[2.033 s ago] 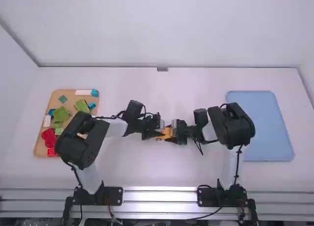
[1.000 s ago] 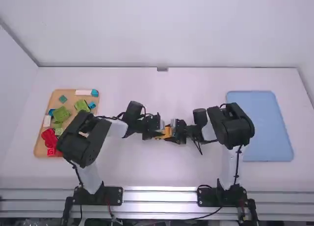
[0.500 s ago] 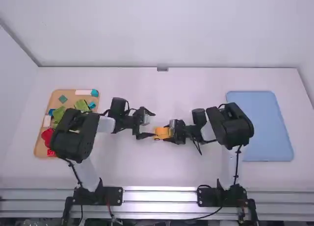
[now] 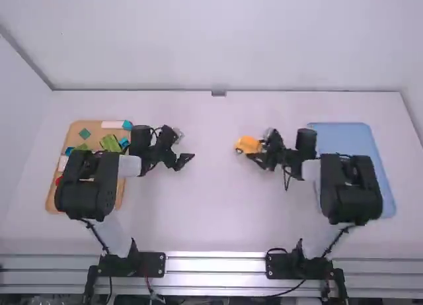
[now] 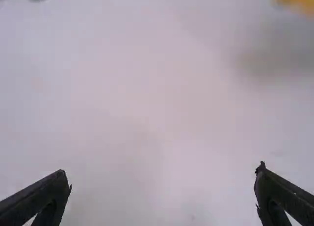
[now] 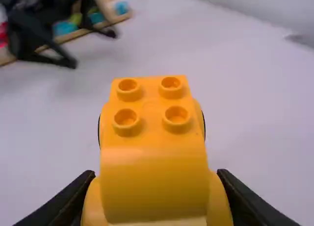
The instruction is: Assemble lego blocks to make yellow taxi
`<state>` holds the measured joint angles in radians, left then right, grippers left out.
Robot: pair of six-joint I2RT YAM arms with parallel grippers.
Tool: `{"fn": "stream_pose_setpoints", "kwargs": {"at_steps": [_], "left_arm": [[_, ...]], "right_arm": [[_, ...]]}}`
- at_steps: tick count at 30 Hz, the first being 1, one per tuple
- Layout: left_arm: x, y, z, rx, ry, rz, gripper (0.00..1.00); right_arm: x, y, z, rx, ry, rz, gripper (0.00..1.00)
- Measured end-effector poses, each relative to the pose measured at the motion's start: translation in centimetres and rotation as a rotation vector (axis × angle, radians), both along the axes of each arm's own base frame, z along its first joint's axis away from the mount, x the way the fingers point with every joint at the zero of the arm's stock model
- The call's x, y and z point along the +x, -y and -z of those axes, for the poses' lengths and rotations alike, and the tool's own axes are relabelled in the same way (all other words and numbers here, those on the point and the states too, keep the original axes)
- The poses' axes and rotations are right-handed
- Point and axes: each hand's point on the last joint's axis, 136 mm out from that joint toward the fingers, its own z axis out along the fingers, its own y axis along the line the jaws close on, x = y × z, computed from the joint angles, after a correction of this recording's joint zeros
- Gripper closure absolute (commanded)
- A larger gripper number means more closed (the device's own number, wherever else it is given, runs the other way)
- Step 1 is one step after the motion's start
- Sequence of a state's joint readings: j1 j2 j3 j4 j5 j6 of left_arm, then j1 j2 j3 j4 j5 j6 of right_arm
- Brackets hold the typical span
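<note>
- High view: yellow taxi, one, held at the right gripper; right arm the nearer. Blue tray, one, to the right of the taxi and partly under the right arm. Likely next move, in my judgement: carriage rightward to that tray.
- High view, continued: left gripper, one, well apart from the taxi on its left. Wooden tray, one, at far left, part-covered by the left arm; loose blocks, several, in white, blue, green and red, full count not obtainable.
- Left wrist view: fingers, two, spread wide, holding nothing; one yellow piece at the corner, presumably the taxi.
- Right wrist view: taxi, one, gripped between two fingers; long axis running outward from the gripper. Round studs, four. Dark wheel edges, two, one per side.
</note>
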<state>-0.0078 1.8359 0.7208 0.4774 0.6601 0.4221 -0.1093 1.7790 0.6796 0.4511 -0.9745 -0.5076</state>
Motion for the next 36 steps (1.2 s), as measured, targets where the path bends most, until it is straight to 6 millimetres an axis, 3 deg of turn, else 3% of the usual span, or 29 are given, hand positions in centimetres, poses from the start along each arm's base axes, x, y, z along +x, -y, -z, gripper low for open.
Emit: {"fn": "stream_pose_setpoints", "kwargs": {"at_steps": [1,3,4,9,11,14,18,22,25,27,33,36], "left_arm": [[0.1,-0.2,0.1,0.003,-0.008,-0.019,0.01],[0.6,-0.8,0.3,0.014,-0.018,-0.068,0.01],[0.8,-1.1,0.3,0.017,-0.02,-0.091,0.01],[1.4,-1.6,0.2,0.024,-0.012,-0.134,0.01],[1.4,-1.7,0.2,0.025,-0.013,-0.142,0.01],[1.4,-1.7,0.2,0.024,-0.016,-0.144,0.01],[1.5,-1.9,0.2,0.028,-0.015,-0.149,0.01],[1.8,-2.7,0.6,0.034,-0.042,-0.219,0.01],[2.1,-3.6,1.0,0.038,-0.072,-0.296,0.01],[2.2,-4.1,1.2,0.04,-0.086,-0.338,0.01],[1.8,-4.6,1.6,0.054,-0.128,-0.387,0.01],[1.1,-4.8,0.9,0.079,-0.153,-0.412,0.01]], "right_arm": [[0.2,1.0,-0.2,-0.01,-0.007,0.035,0.57],[0.6,5.5,-1.1,-0.058,-0.041,0.197,0.57],[0.6,8.8,-1.3,-0.099,-0.069,0.313,0.57],[-0.6,19.3,-1.9,-0.237,-0.131,0.695,0.58],[-1.3,23.2,-2.1,-0.262,-0.149,0.844,0.58],[-2.6,27.2,-1.8,-0.265,-0.193,1.008,0.59],[-3.2,29.4,-0.4,-0.259,-0.24,1.099,0.59],[-3.3,30.3,2.0,-0.265,-0.293,1.141,0.55],[-3.5,30.7,3.1,-0.274,-0.322,1.162,0.32],[-3.6,30.8,3.4,-0.283,-0.333,1.177,0.02],[-3.9,30.1,3.6,-0.337,-0.372,1.192,0.02],[-4.4,29.4,2.3,-0.375,-0.375,1.202,0.02]]}}
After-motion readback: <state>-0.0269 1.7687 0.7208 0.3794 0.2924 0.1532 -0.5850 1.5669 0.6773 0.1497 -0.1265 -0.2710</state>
